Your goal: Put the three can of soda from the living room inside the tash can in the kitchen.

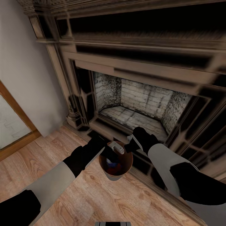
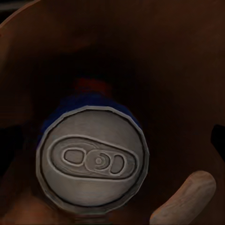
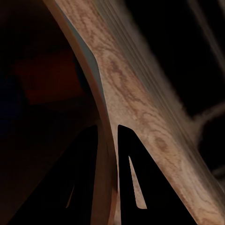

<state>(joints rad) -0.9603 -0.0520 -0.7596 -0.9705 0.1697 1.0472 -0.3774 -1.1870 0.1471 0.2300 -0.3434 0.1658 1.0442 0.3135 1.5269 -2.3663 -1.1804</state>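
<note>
The tash can (image 1: 116,173), a small tapered bucket with a brown inside, hangs above the wood floor in front of the fireplace. My right gripper (image 1: 131,142) is shut on its rim, with one black finger (image 3: 133,178) on each side of the wall (image 3: 112,79). My left gripper (image 1: 105,143) is at the opposite rim, over the opening. Just below it a can of soda (image 2: 91,159) with blue sides shows its silvery top (image 1: 116,147). Red and blue of the same can show deeper in the bucket. No finger touches the can in the left wrist view.
This is the living room. The dark-framed brick fireplace (image 1: 141,106) rises straight ahead, its base ledge (image 1: 147,180) running close under my right arm. A wood-framed glass door (image 1: 9,125) is at the left. Warm wood floor (image 1: 94,201) spreads below and to the left.
</note>
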